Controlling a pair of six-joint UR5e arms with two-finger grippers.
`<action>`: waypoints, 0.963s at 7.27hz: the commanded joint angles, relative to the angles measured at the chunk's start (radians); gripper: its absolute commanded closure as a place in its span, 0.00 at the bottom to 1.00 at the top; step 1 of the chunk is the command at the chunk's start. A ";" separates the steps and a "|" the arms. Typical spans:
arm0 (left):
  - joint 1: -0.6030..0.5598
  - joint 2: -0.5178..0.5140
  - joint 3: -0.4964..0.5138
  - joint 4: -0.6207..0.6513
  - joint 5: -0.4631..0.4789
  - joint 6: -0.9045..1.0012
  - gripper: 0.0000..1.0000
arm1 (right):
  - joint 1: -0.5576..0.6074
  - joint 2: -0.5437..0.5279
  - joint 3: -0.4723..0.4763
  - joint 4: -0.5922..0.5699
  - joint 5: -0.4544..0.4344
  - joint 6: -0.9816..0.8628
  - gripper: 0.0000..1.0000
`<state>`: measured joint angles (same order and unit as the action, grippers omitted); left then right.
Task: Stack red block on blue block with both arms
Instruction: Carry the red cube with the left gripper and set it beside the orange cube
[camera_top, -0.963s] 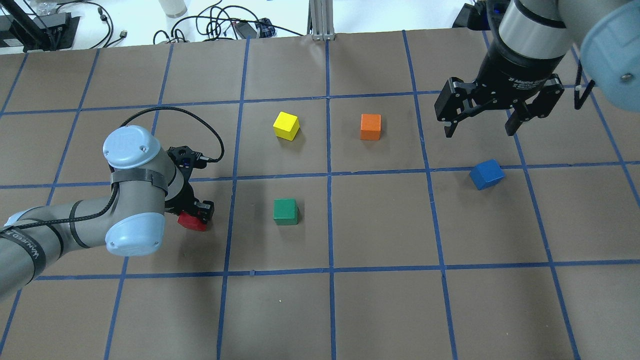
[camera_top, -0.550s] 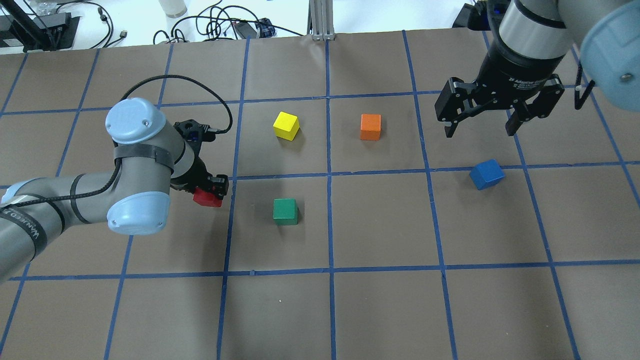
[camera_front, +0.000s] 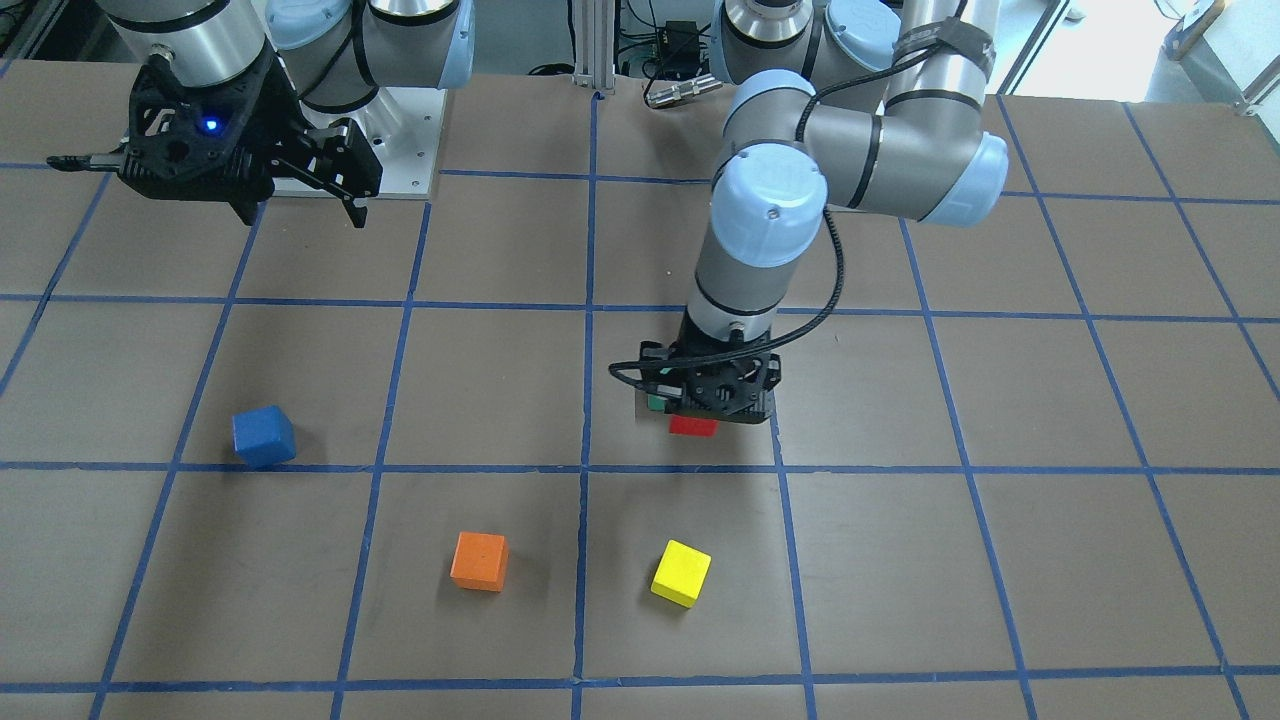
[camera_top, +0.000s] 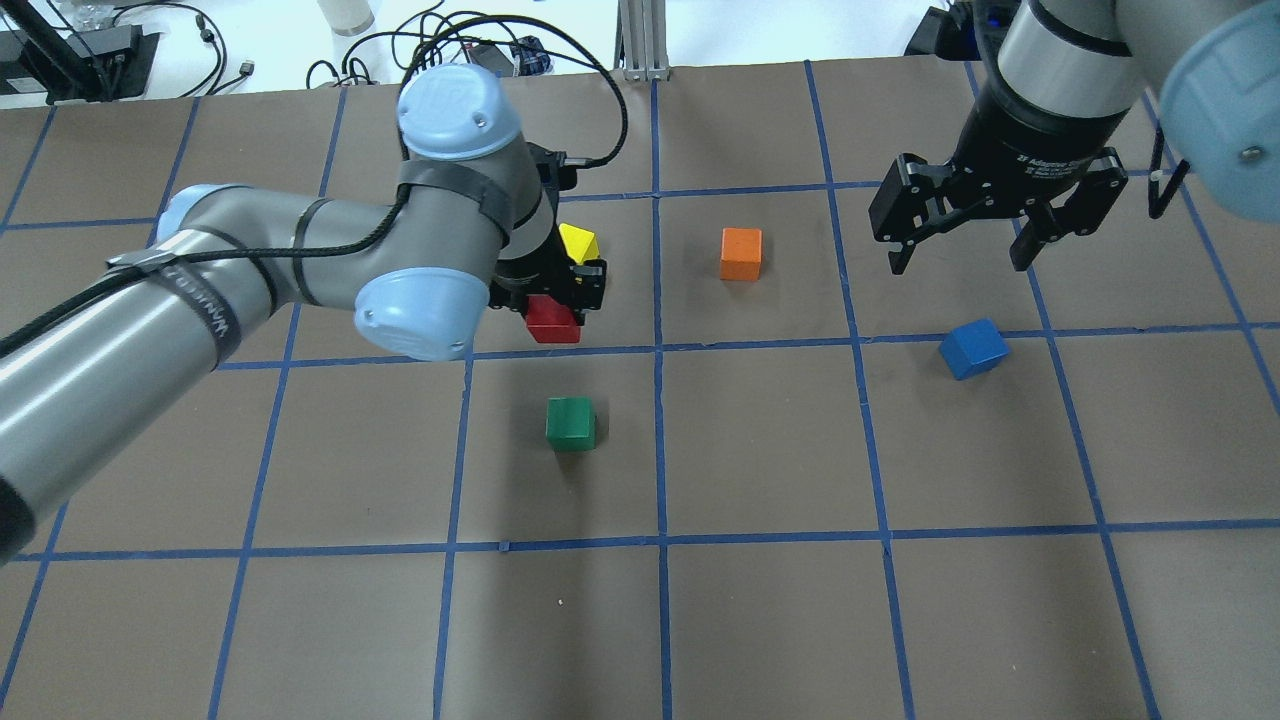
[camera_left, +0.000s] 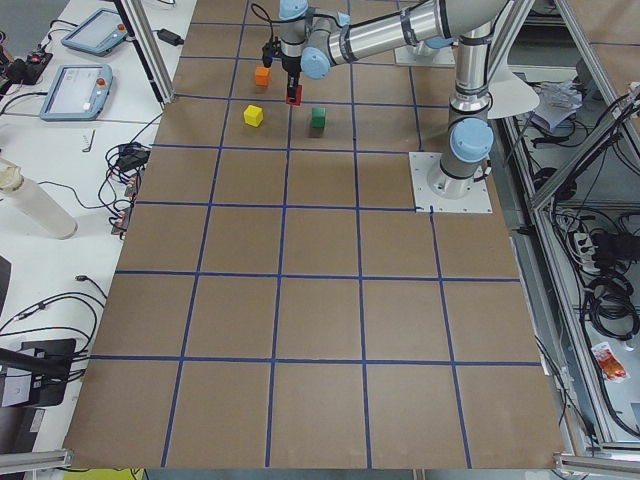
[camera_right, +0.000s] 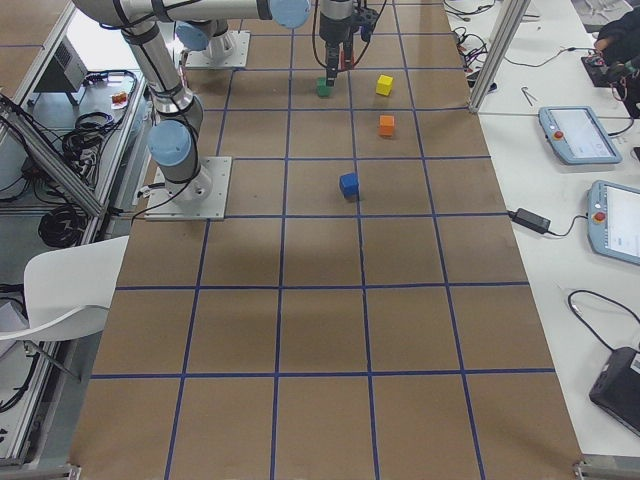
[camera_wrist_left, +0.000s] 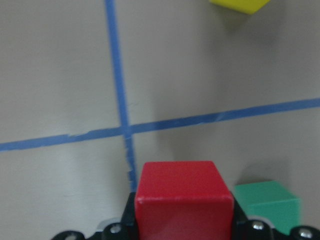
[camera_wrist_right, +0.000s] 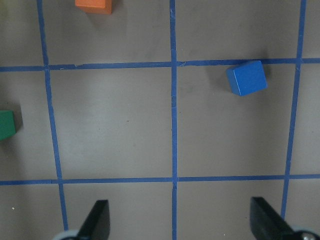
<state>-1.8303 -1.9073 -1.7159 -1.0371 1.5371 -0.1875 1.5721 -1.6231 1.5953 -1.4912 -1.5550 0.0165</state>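
My left gripper (camera_top: 560, 300) is shut on the red block (camera_top: 553, 322) and holds it in the air over the middle of the table, just in front of the yellow cube. The red block also shows in the front view (camera_front: 692, 425) and fills the bottom of the left wrist view (camera_wrist_left: 183, 197). The blue block (camera_top: 973, 348) lies on the table at the right, slightly turned; it shows in the front view (camera_front: 263, 436) and the right wrist view (camera_wrist_right: 246, 77). My right gripper (camera_top: 958, 260) hangs open and empty above and behind the blue block.
A green cube (camera_top: 571, 422) lies below the left gripper. A yellow cube (camera_top: 580, 242) is partly hidden behind the left wrist. An orange cube (camera_top: 741, 253) lies between the two grippers. Blue tape lines grid the brown table (camera_top: 760, 600).
My left arm has lifted the red block and carried it right and away from the robot, from the left square to beside the yellow cube. The right arm has not moved.
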 joint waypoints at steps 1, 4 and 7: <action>-0.076 -0.144 0.122 0.038 0.003 -0.078 1.00 | 0.003 0.000 0.000 0.008 0.006 0.002 0.00; -0.104 -0.237 0.113 0.108 0.014 -0.067 0.94 | -0.001 0.008 0.000 -0.006 0.006 -0.012 0.00; -0.097 -0.199 0.128 0.098 0.009 -0.058 0.00 | -0.014 0.008 0.003 0.012 -0.003 -0.013 0.00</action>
<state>-1.9329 -2.1345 -1.5998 -0.9310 1.5508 -0.2509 1.5632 -1.6157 1.5968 -1.4843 -1.5564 0.0048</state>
